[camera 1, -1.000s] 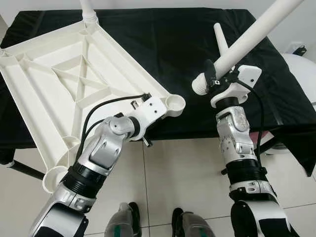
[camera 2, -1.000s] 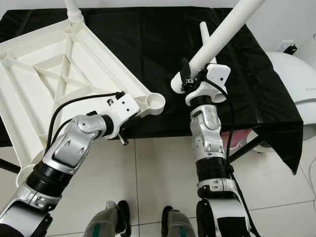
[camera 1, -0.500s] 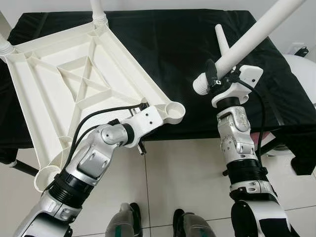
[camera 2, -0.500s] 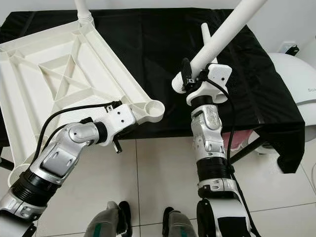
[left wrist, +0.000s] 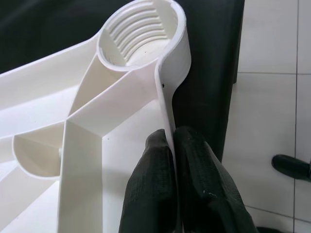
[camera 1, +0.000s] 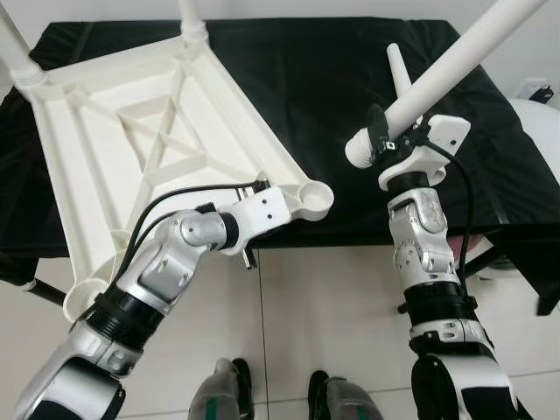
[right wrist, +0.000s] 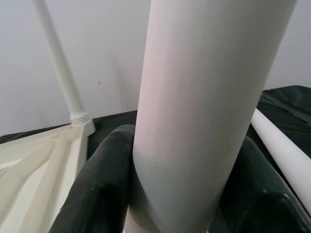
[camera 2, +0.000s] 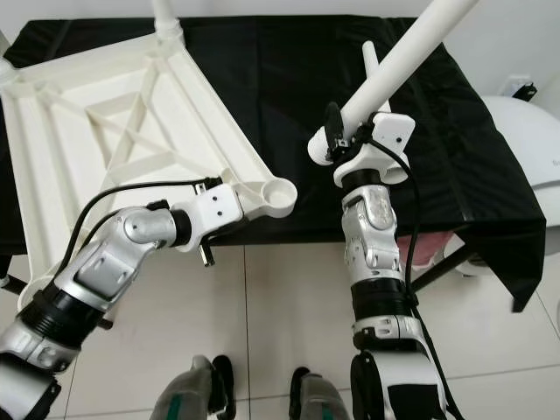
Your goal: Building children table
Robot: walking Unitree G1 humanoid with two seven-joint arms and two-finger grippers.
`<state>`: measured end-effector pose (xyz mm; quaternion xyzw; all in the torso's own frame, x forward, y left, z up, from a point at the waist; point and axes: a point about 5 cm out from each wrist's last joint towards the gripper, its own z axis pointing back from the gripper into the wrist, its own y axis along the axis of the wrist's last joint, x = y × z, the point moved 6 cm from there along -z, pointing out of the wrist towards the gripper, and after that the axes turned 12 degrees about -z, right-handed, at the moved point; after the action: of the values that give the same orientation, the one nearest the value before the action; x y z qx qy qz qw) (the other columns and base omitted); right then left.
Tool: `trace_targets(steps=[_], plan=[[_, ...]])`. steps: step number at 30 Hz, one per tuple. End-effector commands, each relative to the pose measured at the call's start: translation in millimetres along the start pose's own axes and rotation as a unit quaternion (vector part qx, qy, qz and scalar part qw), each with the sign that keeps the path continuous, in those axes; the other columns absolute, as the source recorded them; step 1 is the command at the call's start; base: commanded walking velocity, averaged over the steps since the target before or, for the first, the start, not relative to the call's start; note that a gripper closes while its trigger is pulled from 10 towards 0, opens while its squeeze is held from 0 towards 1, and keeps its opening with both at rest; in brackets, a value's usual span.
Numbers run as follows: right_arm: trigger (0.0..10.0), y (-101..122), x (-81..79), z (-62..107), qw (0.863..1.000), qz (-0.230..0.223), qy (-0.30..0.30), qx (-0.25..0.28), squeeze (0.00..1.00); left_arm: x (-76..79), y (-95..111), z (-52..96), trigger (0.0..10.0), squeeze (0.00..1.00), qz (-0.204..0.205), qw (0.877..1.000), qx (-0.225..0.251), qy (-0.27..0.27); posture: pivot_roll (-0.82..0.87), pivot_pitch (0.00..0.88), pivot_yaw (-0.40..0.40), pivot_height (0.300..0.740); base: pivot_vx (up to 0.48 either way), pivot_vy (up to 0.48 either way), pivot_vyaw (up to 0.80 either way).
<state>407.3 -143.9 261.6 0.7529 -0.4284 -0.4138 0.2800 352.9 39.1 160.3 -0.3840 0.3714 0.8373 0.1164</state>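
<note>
White tabletop (camera 1: 149, 149) lies upside down, ribs up, on black cloth table (camera 1: 306, 79), its empty threaded corner socket (camera 1: 313, 197) just short of the near edge. Left gripper (left wrist: 172, 160) pinches the tabletop's rim wall just behind that socket. Right gripper (right wrist: 180, 194), at 3 o'clock, clamps white leg tube (camera 1: 455, 66) angled up toward 1 o'clock. Loose leg (camera 1: 398, 74) lies on cloth behind.

Arms: silver segments w/ black joint rings, white wrist housings, ext. black cables; grippers: black fingers (left wrist: 194, 184).
</note>
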Motion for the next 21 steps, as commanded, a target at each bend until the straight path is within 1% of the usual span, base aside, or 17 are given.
trace_targets(steps=[1, 2, 5, 9, 13, 14, 16, 19, 21], plan=[[10.0, 7, -2.1, -1.6, 1.0, 0.004, 0.005, 0.012, 0.0, 21.7, 7, -7.2, 10.0, 0.0, -0.045, 0.996, 0.012, -0.078, -0.07, 0.199, 0.023, 0.74, 0.0, 0.0, 0.0], [10.0, 7, -1.8, -1.3, 1.0, 0.005, 0.004, 0.012, 0.0, 19.4, 8, -9.1, 10.0, 0.0, -0.054, 0.995, 0.013, -0.079, -0.07, 0.199, 0.023, 0.74, 0.0, 0.0, 0.0], [10.0, 7, -0.8, -0.6, 1.0, 0.005, 0.002, 0.012, 0.0, 15.0, 7, -12.6, 10.0, 0.0, -0.063, 0.995, 0.011, -0.079, -0.07, 0.199, 0.023, 0.74, 0.0, 0.0, 0.0], [10.0, 7, -0.3, 0.1, 1.0, 0.005, 0.001, 0.012, 0.0, 11.8, 5, -14.3, 10.0, 0.0, -0.065, 0.995, 0.009, -0.077, -0.07, 0.203, 0.027, 0.74, 0.0, 0.0, 0.0], [10.0, 7, -0.5, 1.3, 1.0, 0.004, 0.002, 0.012, 0.0, 9.9, -2, -14.0, 10.0, 0.0, -0.059, 0.995, 0.001, -0.075, -0.07, 0.206, 0.031, 0.74, 0.0, 0.0, 0.0], [10.0, 7, -0.5, 2.4, 1.0, 0.004, 0.002, 0.011, 0.0, 9.0, -11, -11.3, 10.0, 0.0, -0.049, 0.996, -0.013, -0.07, -0.07, 0.206, 0.03, 0.74, 0.0, 0.0, 0.0], [10.0, 7, -0.5, 2.4, 1.0, 0.004, 0.002, 0.011, 0.0, 9.0, -11, -11.3, 10.0, 0.0, -0.049, 0.996, -0.013, -0.07, -0.07, 0.206, 0.03, 0.74, 0.0, 0.0, 0.0], [10.0, 5, -1.2, 5.0, 1.0, 0.003, 0.005, 0.007, 0.0, 5.3, -42, 0.6, 10.0, 0.0, -0.024, 0.997, -0.054, -0.055, -0.07, 0.203, 0.024, 0.74, 0.0, 0.0, 0.0], [10.0, 4, -2.2, 5.3, 1.0, 0.001, 0.007, 0.004, 0.0, 2.4, -50, 5.3, 10.0, 0.0, -0.017, 0.997, -0.065, -0.049, -0.06, 0.201, 0.02, 0.74, 0.0, 0.0, 0.0]])
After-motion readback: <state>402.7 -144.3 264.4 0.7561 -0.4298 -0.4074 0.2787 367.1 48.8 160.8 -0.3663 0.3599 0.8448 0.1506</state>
